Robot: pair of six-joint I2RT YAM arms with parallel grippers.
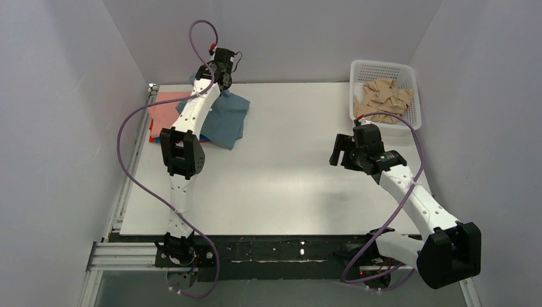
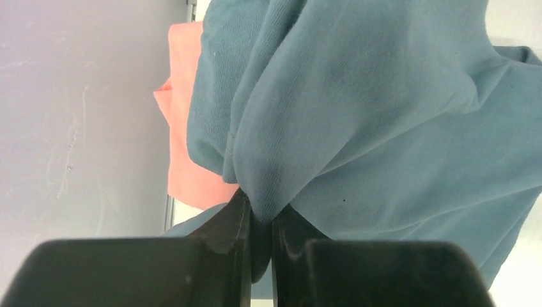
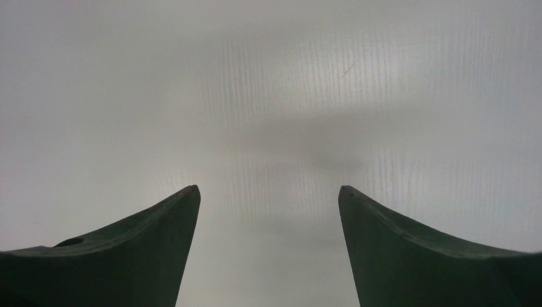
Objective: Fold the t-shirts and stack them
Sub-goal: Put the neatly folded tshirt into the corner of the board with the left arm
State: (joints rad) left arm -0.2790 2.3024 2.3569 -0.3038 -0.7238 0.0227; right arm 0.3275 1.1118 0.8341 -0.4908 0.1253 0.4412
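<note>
The white table (image 1: 287,185) carries the work at its far left corner. There the grey-blue t-shirt (image 1: 225,118) lies loosely folded, overlapping the salmon-pink t-shirt (image 1: 165,107) and hanging off it to the right. A white basket (image 1: 385,63) sits far right. Your left gripper (image 2: 261,216) is pinched on a gathered fold of the grey-blue shirt. The right gripper (image 3: 268,192) hovers spread wide and empty over bare table, well apart. Expect two faults: a sideways pull may drag the salmon-pink shirt askew, and releasing here may leave the fold bunched.
</note>
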